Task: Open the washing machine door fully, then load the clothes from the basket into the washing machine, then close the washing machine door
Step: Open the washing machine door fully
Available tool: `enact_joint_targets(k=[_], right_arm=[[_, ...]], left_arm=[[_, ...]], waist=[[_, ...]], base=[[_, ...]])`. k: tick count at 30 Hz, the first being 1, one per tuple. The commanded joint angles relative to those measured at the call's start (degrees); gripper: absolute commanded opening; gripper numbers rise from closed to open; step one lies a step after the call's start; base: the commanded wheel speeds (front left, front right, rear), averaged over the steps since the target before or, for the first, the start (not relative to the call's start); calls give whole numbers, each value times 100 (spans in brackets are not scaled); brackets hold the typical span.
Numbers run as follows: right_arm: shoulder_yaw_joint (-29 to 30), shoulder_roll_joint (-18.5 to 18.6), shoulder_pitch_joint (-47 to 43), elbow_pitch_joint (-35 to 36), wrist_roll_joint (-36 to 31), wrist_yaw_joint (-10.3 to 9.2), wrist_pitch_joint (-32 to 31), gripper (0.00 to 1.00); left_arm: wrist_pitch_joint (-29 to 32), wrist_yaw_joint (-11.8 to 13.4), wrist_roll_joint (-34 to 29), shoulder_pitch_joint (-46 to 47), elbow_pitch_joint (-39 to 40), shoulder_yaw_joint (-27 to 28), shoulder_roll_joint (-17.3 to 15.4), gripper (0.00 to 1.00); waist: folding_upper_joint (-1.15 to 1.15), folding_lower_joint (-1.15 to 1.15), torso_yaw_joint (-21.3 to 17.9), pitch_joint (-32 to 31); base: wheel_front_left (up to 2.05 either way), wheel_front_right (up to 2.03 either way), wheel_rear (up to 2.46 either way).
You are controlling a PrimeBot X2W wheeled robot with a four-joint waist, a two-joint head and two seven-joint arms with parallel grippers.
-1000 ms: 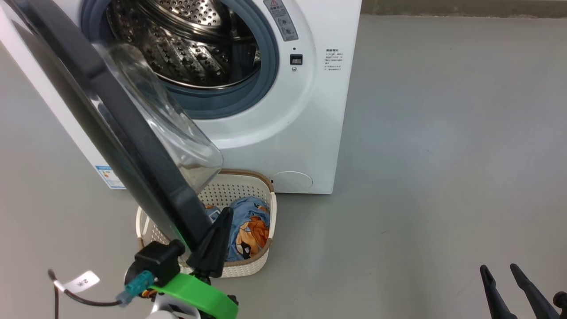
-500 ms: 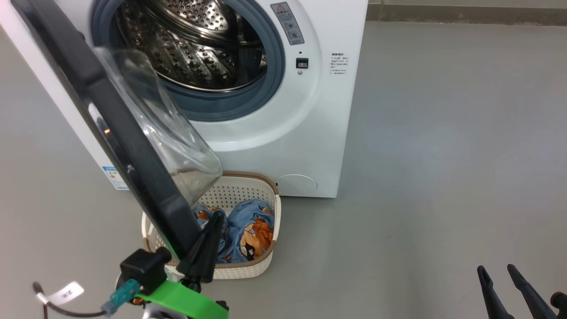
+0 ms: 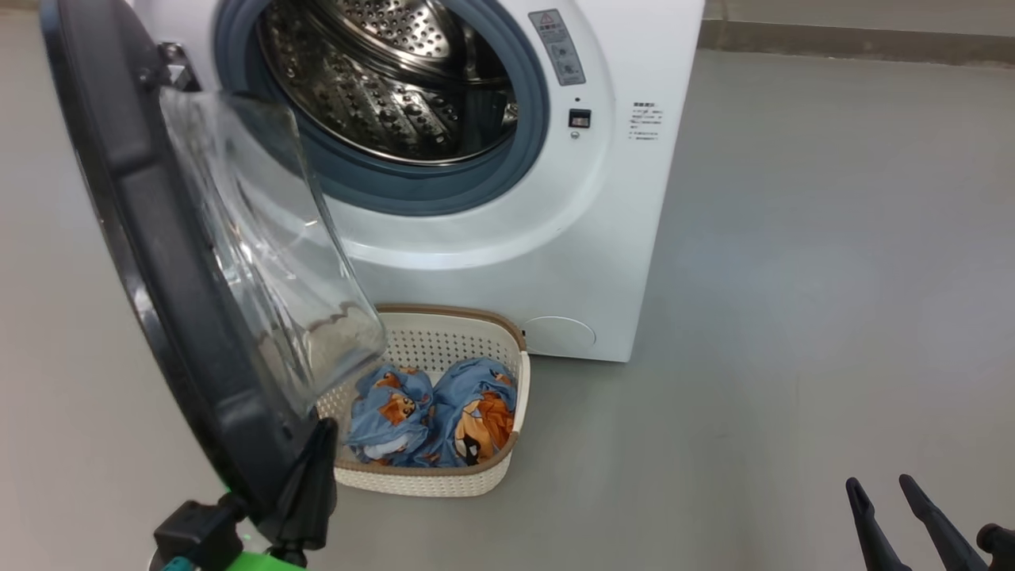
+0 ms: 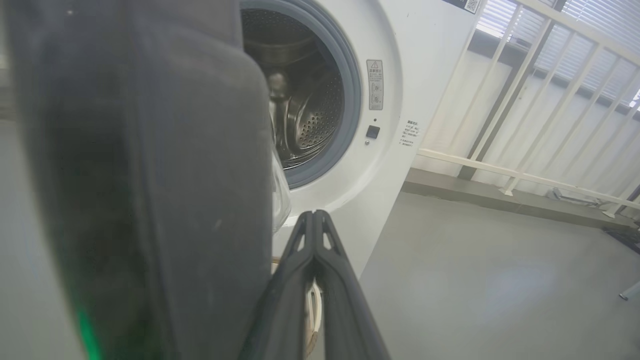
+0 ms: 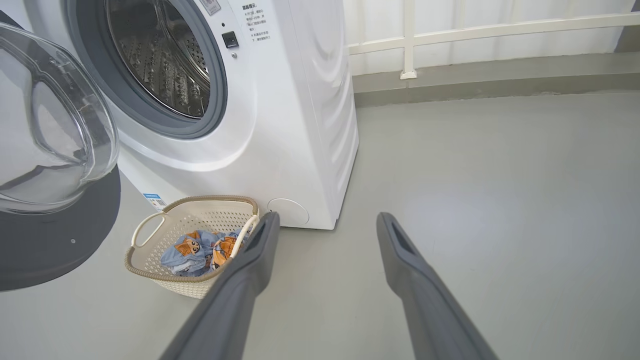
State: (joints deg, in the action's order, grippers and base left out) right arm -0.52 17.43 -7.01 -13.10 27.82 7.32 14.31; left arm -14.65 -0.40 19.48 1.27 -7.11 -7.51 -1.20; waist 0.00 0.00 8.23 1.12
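The white washing machine (image 3: 571,238) stands open, its steel drum (image 3: 396,79) bare. The washing machine door (image 3: 135,238) hangs swung out to the left, glass bowl (image 3: 262,254) facing the drum. My left gripper (image 3: 323,428) is shut, holds nothing, and leans against the inner side of the door's lower black rim; in the left wrist view the rim (image 4: 150,175) looms just left of the closed fingers (image 4: 314,216). The clothes (image 3: 432,412), two blue printed bundles, lie in the cream basket (image 3: 428,480) on the floor below the drum. My right gripper (image 3: 879,484) is open, low at the right.
Bare grey floor (image 3: 793,277) stretches right of the machine. A white railing (image 5: 410,40) on a low kerb runs behind it. In the right wrist view the basket (image 5: 150,227) sits left of my open right gripper (image 5: 327,220), lower than the door's glass bowl (image 5: 50,125) and to the right of it.
The door has swung further out to the left with my shut left gripper following its lower rim. More of the basket and clothes shows. The head camera has shifted; the right gripper has moved a little.
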Motion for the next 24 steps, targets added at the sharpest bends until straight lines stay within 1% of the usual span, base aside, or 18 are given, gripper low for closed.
enact_joint_targets(k=[1,6,9,17,24], right_arm=[[-101,115,50,150,31,17,69,100],[-89,86,17,167,31,17,69,100],[-104,63,16,174,29,17,69,100],[-177,2,68,175,41,17,69,100],[-161,46,120,226,67,17,69,100]], left_arm=[[-35,101,-34,40,127,330,-167,0],[-35,137,-156,-131,254,568,-167,0],[-35,152,-210,-184,266,826,-167,0],[-35,27,-432,-129,124,1594,-241,0],[-35,-16,-577,124,-18,2264,-325,0]], waist=[[0,0,74,-15],[0,0,248,-8],[0,0,321,-10],[0,0,441,79],[0,0,518,274]], base=[[0,0,0],[0,0,0],[0,0,0],[0,0,0],[0,0,0]])
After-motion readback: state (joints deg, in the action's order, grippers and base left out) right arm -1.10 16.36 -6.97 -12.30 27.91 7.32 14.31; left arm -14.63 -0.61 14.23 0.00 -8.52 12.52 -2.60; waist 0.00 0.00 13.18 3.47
